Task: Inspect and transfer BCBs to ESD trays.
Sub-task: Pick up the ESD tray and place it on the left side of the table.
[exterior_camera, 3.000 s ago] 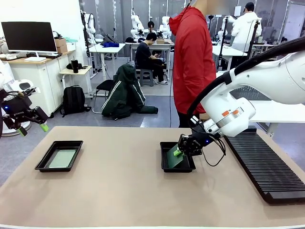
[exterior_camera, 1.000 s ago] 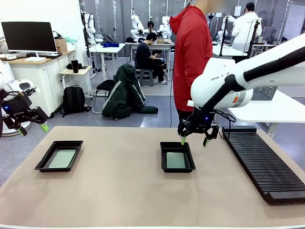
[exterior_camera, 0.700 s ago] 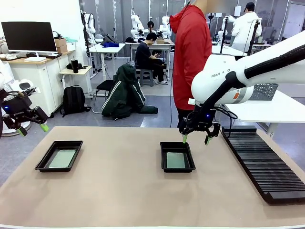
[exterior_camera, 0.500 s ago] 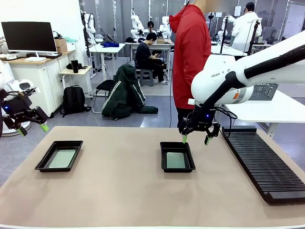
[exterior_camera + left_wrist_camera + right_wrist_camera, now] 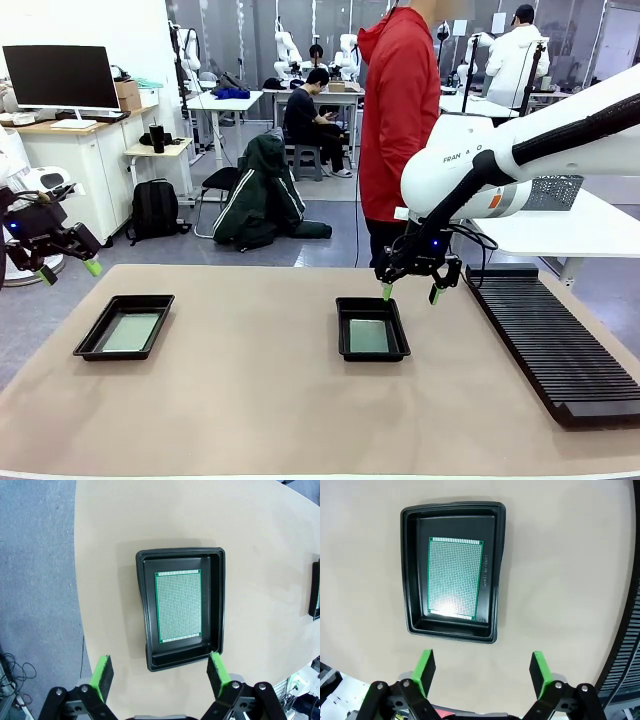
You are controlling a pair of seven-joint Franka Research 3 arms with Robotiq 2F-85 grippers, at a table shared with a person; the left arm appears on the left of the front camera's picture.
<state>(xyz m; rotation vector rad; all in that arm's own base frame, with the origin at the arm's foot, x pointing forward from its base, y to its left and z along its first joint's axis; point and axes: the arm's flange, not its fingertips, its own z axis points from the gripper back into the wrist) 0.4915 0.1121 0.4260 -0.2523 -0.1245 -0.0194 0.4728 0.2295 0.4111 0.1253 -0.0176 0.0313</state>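
Luckily both boards lie flat in their trays, but the right gripper (image 5: 411,291), fingers spread and empty, could bump the tray (image 5: 372,352) rim if it drops.

We are seeing two ESD trays (image 5: 126,326) (image 5: 371,329) looking like smooth black plastic, walls semi-glossy. The BCBs (image 5: 178,607) (image 5: 455,577) are showing a green perforated grid finish, one catching a bright glare. The counter (image 5: 260,400) is looking matt beige, smooth. The ribbed rack (image 5: 555,345) is reading as matt black plastic. Pads (image 5: 425,668) are looking like matt green rubber.
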